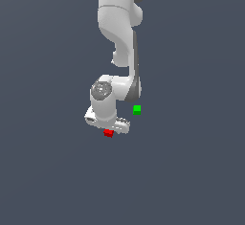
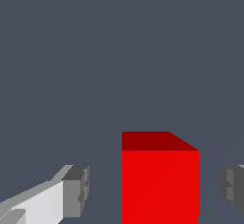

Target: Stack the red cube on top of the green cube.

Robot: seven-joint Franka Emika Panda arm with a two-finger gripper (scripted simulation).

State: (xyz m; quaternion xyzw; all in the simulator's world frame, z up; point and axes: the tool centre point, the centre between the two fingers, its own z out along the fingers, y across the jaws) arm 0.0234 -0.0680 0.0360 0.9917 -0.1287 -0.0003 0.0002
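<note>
I have a flat, bare slate-grey floor [image 1: 43,181] under the arm and nothing else around it; it fills the background in both views, with no edge or wall to steer by.

Nearest to me, through the wrist view, the red cube [image 2: 160,185] sits between the two fingers of the gripper [image 2: 155,189]. The jaws stand apart: one grey pad [image 2: 76,189] is clear of the cube's one side with floor showing in the gap, and the other pad [image 2: 232,187] is clear of the opposite side with a narrower gap. So the cube is bracketed but not clamped, and it lies a little off centre, closer to that second pad. Its faces look square to the pads, which I judge good for a straight pinch. The closing move turns on this: the cube is already on the line between the fingers.

The cube's lower part and the right fingertip are cut off by the frame edge, so I cannot tell how far down the pads reach on it, nor whether the cube is resting on the floor.

In the exterior view the gripper [image 1: 111,129] hangs low with the red cube [image 1: 108,133] peeking out from under it; the fingers themselves are too small to read there.

Farther off, the green cube [image 1: 137,109] sits alone on the floor, apart from the red one, toward the exterior view's right and nearer the arm's [image 1: 119,28] base. It is out of the wrist view.
</note>
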